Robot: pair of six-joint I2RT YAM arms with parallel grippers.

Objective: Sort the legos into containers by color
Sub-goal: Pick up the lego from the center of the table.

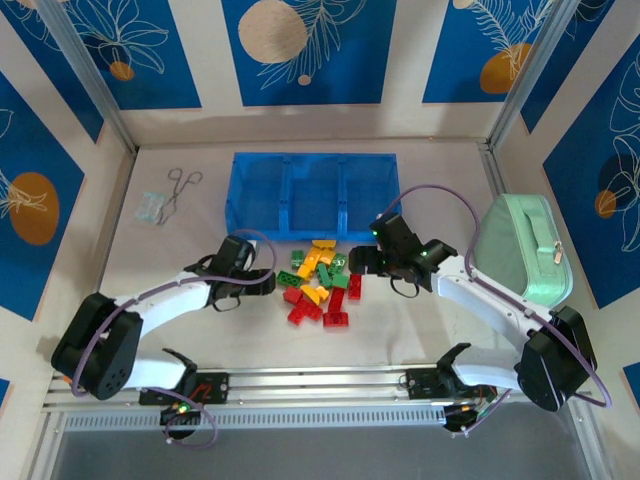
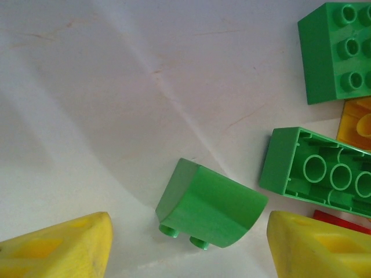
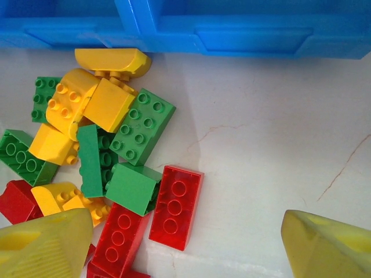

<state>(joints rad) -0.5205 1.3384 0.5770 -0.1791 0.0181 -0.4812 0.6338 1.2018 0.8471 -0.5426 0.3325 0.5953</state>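
The blue tray's [image 1: 310,157] three compartments look bare to me. All the legos [image 1: 320,285] lie heaped on the table [image 1: 180,250] just before it. My left gripper [image 2: 190,243] straddles a curved green brick [image 2: 208,202], released, not gripping. My right gripper [image 3: 188,246] hangs released over the heap's edge. I judge sorting barely begun.

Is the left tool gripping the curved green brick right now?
No, the curved green brick lies on the table between the left tool's fingers, with a gap on each side.
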